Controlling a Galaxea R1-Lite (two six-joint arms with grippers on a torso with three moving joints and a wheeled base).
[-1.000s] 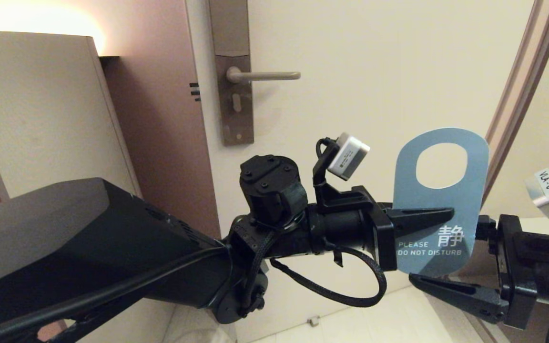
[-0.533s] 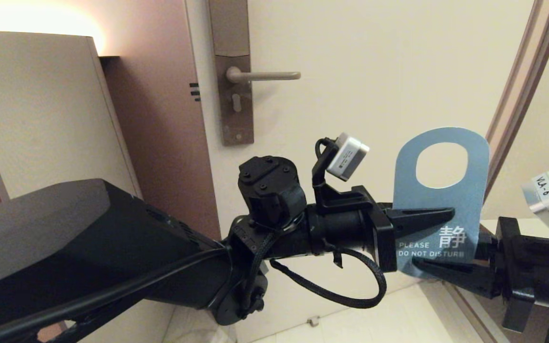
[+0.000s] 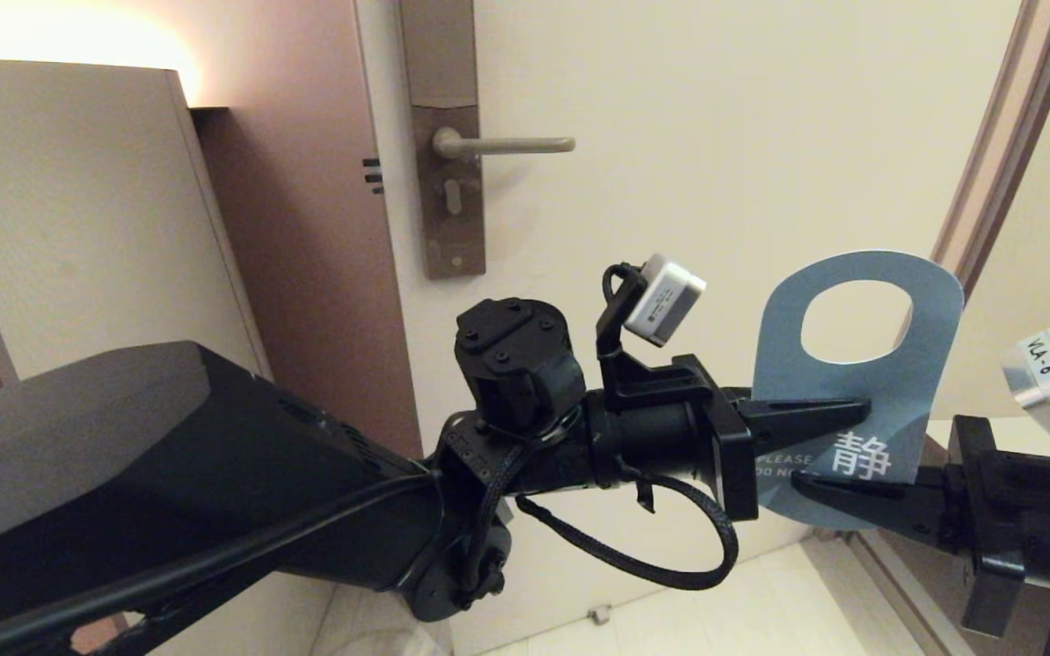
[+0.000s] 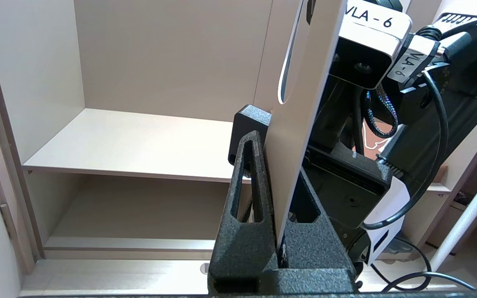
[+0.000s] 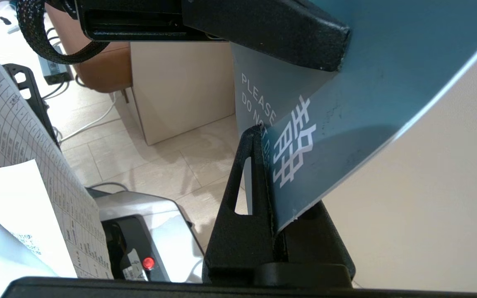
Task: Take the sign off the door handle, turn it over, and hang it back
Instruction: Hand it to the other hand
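Head view showed one sign [image 3: 890,401], teal side facing the camera, held upright in mid-air well below and right of the single door handle [image 3: 511,144]. Two grippers pinched its lower part: the left gripper [image 3: 839,415] from the left, the right gripper [image 3: 830,492] from the right, both clamped tight.

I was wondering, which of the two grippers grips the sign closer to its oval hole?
The left gripper. It clamps the sign just beneath the hole, above the printed words; the right gripper pinches the right side lower down, across the text.
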